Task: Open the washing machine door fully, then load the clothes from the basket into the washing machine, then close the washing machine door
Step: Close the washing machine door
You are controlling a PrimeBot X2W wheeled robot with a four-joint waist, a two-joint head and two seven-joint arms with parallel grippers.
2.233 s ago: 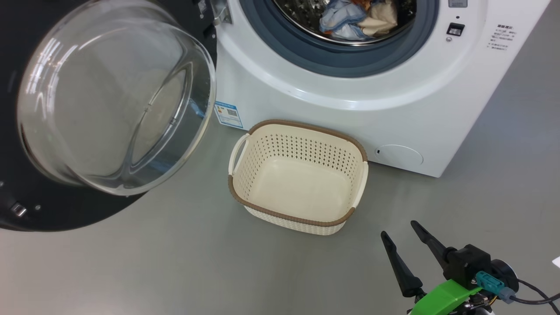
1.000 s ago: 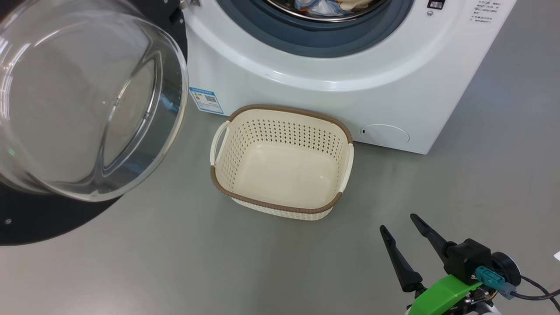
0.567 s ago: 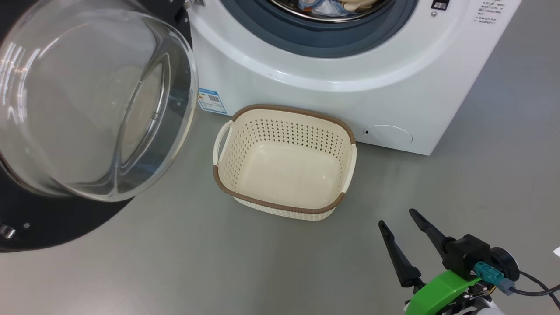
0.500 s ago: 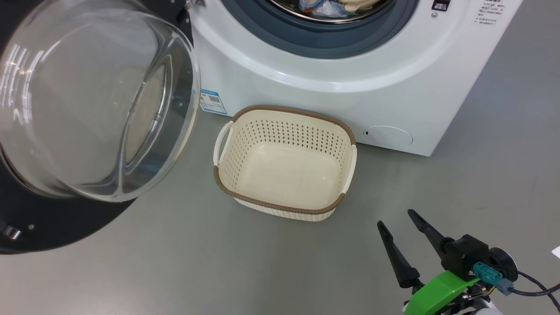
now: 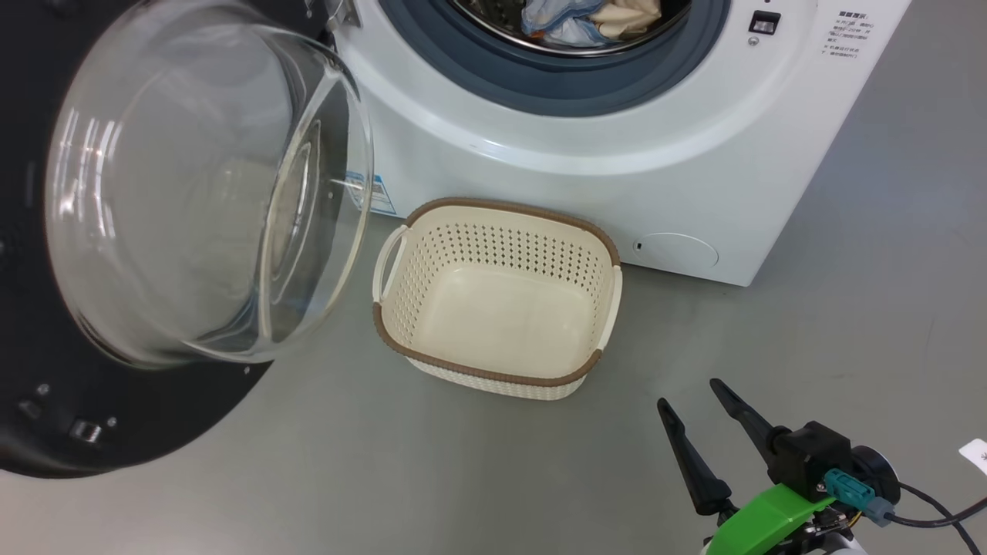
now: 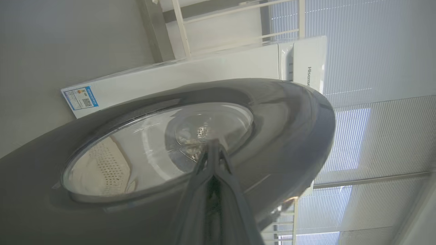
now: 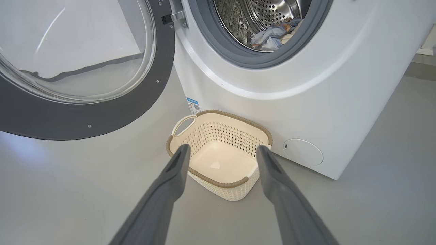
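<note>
Now the right gripper [image 5: 688, 393] gapes empty; the left gripper [image 6: 213, 145], pinched closed, seemingly touches the open washing machine door [image 5: 154, 424].

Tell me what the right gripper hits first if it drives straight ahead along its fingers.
Probably the washing machine's front: the open right gripper points nearly level, over the basket, though depth is hard to judge.

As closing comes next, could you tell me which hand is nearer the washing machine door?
Left. The left hand is close at the outer face of the washing machine door; the right hand hovers short of the basket.
</note>
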